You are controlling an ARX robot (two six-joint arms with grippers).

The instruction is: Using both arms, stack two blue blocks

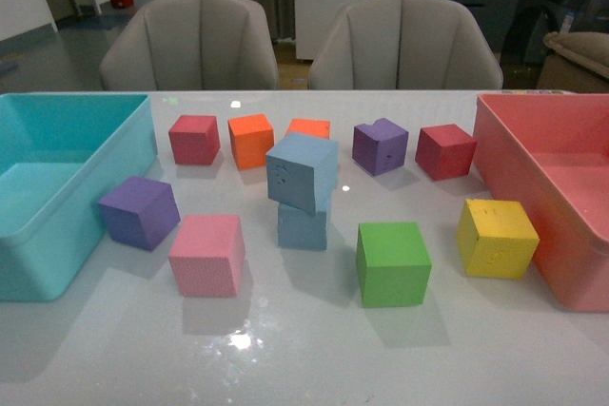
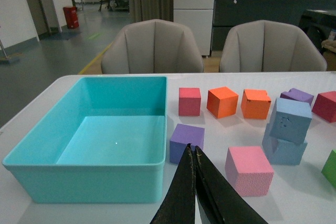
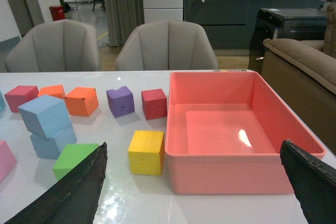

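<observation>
Blue blocks, qty 2: upper blue block [image 1: 303, 171] sits tilted and skewed on lower blue block [image 1: 304, 225], mid-table, touching, faces not flush.

Left gripper [image 2: 195, 153]: jaws pressed together, empty; the stack lies ahead and to its right, well apart, w/ a purple cube [image 2: 187, 141] just in front of the tips.

Right gripper [image 3: 197, 182]: jaws spread wide, empty; stack ahead and off to its left, well apart.

Neither arm shows in front view.

Other cubes:
- red x2
- orange x2
- purple x2
- pink x1 [image 1: 206, 254]
- green x1 [image 1: 392, 262]
- yellow x1 [image 1: 496, 238]

Bins:
- turquoise bin [image 1: 71, 235], robot's left
- pink bin [image 1: 557, 263], robot's right
</observation>
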